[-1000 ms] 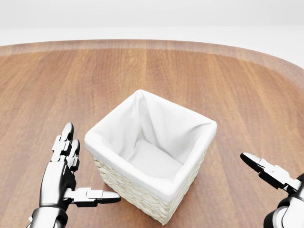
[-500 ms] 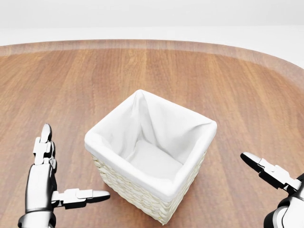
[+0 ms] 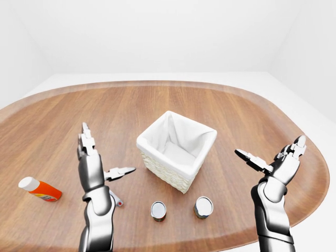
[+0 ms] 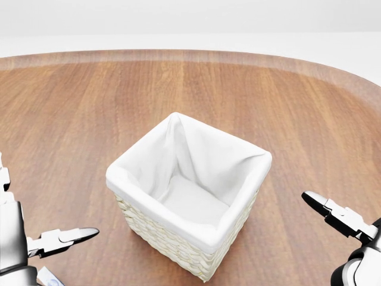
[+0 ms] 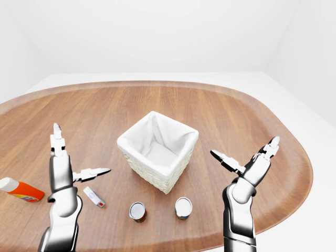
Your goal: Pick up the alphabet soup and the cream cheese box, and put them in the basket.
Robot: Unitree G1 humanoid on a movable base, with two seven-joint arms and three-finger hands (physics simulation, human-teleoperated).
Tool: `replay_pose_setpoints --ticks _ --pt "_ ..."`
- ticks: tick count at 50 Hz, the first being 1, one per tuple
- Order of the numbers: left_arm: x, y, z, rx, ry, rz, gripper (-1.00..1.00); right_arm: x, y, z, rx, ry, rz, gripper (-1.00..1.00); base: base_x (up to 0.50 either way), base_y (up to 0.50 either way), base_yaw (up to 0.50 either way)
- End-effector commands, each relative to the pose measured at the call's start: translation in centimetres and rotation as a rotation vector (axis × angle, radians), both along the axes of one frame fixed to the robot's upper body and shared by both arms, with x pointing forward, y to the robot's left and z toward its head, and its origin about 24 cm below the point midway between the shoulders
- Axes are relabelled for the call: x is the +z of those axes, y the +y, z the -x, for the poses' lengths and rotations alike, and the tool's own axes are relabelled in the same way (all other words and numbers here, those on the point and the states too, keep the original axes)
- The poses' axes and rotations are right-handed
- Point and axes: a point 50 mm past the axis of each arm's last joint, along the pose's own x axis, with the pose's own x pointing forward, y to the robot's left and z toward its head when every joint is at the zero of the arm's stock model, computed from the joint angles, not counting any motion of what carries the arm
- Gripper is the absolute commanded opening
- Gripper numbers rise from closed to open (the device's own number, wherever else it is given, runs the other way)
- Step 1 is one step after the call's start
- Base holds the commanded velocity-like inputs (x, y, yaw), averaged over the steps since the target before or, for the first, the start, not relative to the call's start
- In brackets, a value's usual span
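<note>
Starting out: both the left robot hand [image 5: 65, 170] and right robot hand [image 5: 247, 163] are spread open and empty, the basket [image 5: 157, 155] holds nothing, and two cans [image 5: 138, 211] stand on the surface below it.

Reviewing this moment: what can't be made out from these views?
- Two cans: seen from above, too small to read; which is the soup cannot be told.
- Small flat box: too small to identify; in the left-eye view the left hand partly covers it.
- Orange bottle: cut off by the right-eye view's left edge.
- Basket: its walls hide part of the inside floor.
</note>
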Motion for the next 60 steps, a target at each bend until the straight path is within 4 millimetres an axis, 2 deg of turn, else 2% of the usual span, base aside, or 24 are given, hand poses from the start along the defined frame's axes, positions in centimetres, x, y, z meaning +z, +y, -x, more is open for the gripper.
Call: replay_pose_setpoints --ticks 1,5,6,11,16,28,38,44,60 --pt "1.9 -1.0 1.0 0.021 -0.031 -0.293 1.0 0.1 0.0 0.1 -0.002 0.0 0.0 1.0 0.0 0.0 0.0" --pt "2.9 -1.9 1.3 0.014 -0.041 -0.402 1.0 0.1 0.0 0.0 -0.001 0.001 0.001 1.0 0.0 0.0 0.0" --pt "3.4 -2.3 1.4 0.02 -0.053 -0.488 1.0 0.0 0.0 0.0 -0.001 0.001 0.004 1.0 0.0 0.0 0.0" --pt "3.9 -3.0 1.4 0.034 -0.041 -0.64 1.0 0.1 0.0 0.1 -0.001 -0.001 0.0 1.0 0.0 0.0 0.0" --pt "2.8 -3.7 1.1 -0.003 0.059 -0.754 1.0 0.1 0.1 0.1 0.002 -0.003 -0.001 1.0 0.0 0.0 0.0" --pt "2.6 -3.2 1.4 0.031 0.121 -0.891 1.0 0.1 0.1 0.0 0.003 -0.005 0.007 1.0 0.0 0.0 0.0" --pt "2.4 -2.4 1.4 0.052 0.174 -0.903 1.0 0.2 0.0 0.1 -0.002 -0.009 0.007 1.0 0.0 0.0 0.0" --pt "3.5 -2.2 1.2 0.052 0.159 -0.863 1.0 0.1 0.0 0.0 -0.001 0.0 0.015 1.0 0.0 0.0 0.0" --pt "3.6 -2.2 1.2 0.053 0.159 -0.863 1.0 0.1 0.0 0.0 -0.001 0.0 0.015 1.0 0.0 0.0 0.0"
